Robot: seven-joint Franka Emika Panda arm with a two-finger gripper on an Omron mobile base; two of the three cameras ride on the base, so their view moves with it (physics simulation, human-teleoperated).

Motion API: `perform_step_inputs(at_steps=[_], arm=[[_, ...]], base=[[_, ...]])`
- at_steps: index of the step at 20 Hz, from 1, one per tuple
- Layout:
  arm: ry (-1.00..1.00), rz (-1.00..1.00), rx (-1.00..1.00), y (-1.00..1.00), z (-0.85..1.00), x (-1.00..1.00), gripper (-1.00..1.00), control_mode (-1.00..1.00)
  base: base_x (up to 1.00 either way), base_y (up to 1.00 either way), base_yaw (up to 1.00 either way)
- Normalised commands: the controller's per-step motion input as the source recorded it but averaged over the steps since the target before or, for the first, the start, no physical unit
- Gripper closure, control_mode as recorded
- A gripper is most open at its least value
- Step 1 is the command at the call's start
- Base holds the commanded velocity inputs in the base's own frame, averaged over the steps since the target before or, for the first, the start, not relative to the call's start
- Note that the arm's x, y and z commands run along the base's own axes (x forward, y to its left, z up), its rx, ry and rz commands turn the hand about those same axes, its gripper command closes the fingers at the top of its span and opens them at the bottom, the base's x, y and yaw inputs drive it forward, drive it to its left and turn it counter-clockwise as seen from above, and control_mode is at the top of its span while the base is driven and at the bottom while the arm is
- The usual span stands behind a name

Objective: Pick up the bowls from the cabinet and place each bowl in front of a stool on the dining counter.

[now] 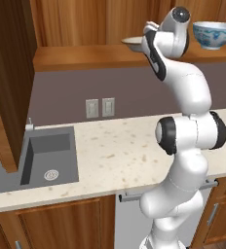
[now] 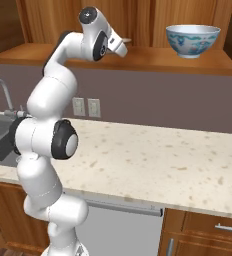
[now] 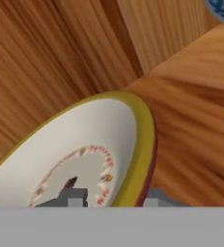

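The shallow cream bowl [image 3: 80, 154], glazed smooth with a tan rim and a reddish ring of pattern inside, sits on the cabinet's [image 1: 76, 24] grainy reddish-brown plank shelf [image 2: 153, 59]. The fingers [image 3: 111, 197] straddle its rim, one tip inside, one outside, narrowed around it. The deeper blue-patterned white bowl [image 2: 192, 40] stands further along the shelf, above the speckled stone bench [image 2: 153, 155].
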Motion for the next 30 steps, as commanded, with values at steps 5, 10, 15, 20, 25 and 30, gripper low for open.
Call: perform_step_inputs(at_steps=[5, 10, 15, 20, 25, 30], arm=[[-0.16, 0.0, 0.0, 0.0, 0.04, -0.85, 1.0, -1.0], [-0.24, 0.0, 0.04, 0.0, 0.27, -1.0, 1.0, -1.0], [-0.22, 0.03, 0.12, 0.0, 0.1, -1.0, 1.0, -1.0], [-0.07, 0.03, 0.22, -0.01, 0.0, -1.0, 1.0, -1.0], [0.01, 0.07, 0.26, -0.07, 0.0, -1.0, 1.0, -1.0], [0.08, 0.08, 0.16, -0.04, 0.0, -0.97, 1.0, -1.0]], base=[[0.0, 0.0, 0.0], [0.0, 0.0, 0.0], [0.0, 0.0, 0.0], [0.0, 0.0, 0.0], [0.0, 0.0, 0.0], [0.0, 0.0, 0.0]])
